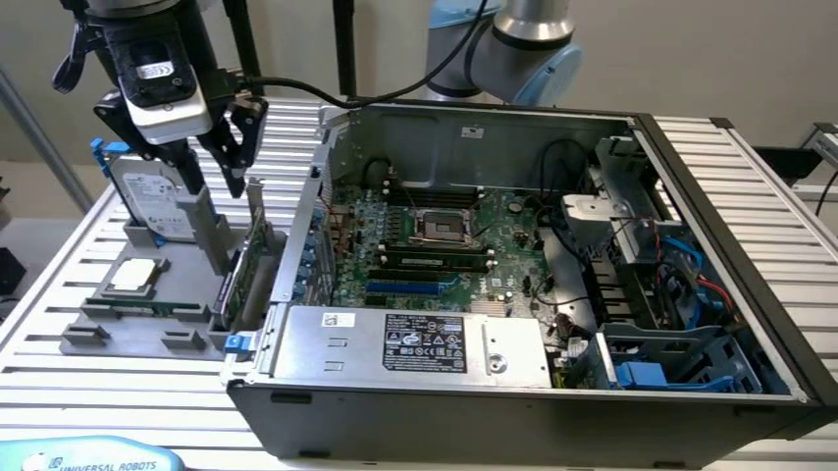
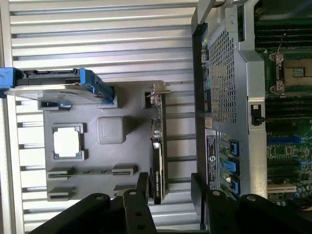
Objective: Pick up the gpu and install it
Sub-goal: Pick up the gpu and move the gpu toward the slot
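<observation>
While the gripper (image 1: pixel 216 162) hangs with its fingers (image 2: pixel 142 183) spread and empty above the grey holder (image 1: pixel 92 334), the gpu (image 1: pixel 246 265) stands on edge in that holder, just beside the open case (image 1: pixel 524 412). From the wrist, the card lies in line with the gap between the fingers, untouched. Pickup is judged not yet done. The motherboard (image 1: pixel 433 245) expansion slots look unoccupied, so installation remains wholly outstanding.

Bright, even overhead light; soft shadow inside the open grey metal computer case (image 1: pixel 472 130); pale glare on the ribbed silver aluminium table (image 2: pixel 97 39); the small square silver chip (image 2: pixel 67 143) bleaches white.
</observation>
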Available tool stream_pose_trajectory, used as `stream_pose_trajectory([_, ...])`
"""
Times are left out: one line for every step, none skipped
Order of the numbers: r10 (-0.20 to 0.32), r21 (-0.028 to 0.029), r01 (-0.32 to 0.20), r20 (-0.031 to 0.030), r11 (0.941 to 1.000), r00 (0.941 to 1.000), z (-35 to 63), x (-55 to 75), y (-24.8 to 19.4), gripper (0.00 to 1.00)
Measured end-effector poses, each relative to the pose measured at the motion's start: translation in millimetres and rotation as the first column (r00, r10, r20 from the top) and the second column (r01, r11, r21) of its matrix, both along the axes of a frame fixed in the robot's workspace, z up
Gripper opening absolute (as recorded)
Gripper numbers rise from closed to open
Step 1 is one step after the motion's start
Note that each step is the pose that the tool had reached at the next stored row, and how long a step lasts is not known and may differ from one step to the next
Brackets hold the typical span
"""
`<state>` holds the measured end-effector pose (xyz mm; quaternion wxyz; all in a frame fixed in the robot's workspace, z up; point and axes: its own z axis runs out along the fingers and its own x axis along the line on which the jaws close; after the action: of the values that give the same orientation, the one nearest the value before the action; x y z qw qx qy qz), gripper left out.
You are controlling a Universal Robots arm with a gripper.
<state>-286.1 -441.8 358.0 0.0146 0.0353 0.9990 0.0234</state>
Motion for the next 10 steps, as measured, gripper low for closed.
stream_pose_trajectory([0.000, 0.0000, 0.000, 0.0000, 1.0000, 1.0000, -1.7, 0.0, 0.0, 0.48])
stream_pose_trajectory([0.000, 0.0000, 0.000, 0.0000, 1.0000, 1.0000, -3.5, 0.0, 0.0, 0.48])
stream_pose_trajectory([0.000, 0.0000, 0.000, -0.0001, 1.0000, 1.0000, -5.4, 0.0, 0.0, 0.48])
stream_pose_trajectory([0.000, 0.0000, 0.000, 0.0000, 1.0000, 1.0000, -7.2, 0.0, 0.0, 0.48])
stream_pose_trajectory([0.000, 0.0000, 0.000, 0.0000, 1.0000, 1.0000, -9.0, 0.0, 0.0, 0.48])
stream_pose_trajectory([0.000, 0.0000, 0.000, 0.0000, 1.0000, 1.0000, -10.8, 0.0, 0.0, 0.48])
stream_pose_trajectory([0.000, 0.0000, 0.000, 0.0000, 1.0000, 1.0000, -12.6, 0.0, 0.0, 0.48])
stream_pose_trajectory([0.000, 0.0001, 0.000, 0.0000, 1.0000, 1.0000, -14.4, 0.0, 0.0, 0.48])
stream_pose_trajectory([0.000, 0.0000, 0.000, 0.0000, 1.0000, 1.0000, -16.3, 0.0, 0.0, 0.48])
stream_pose_trajectory([0.000, 0.0000, 0.000, 0.0000, 1.0000, 1.0000, -18.1, 0.0, 0.0, 0.48])
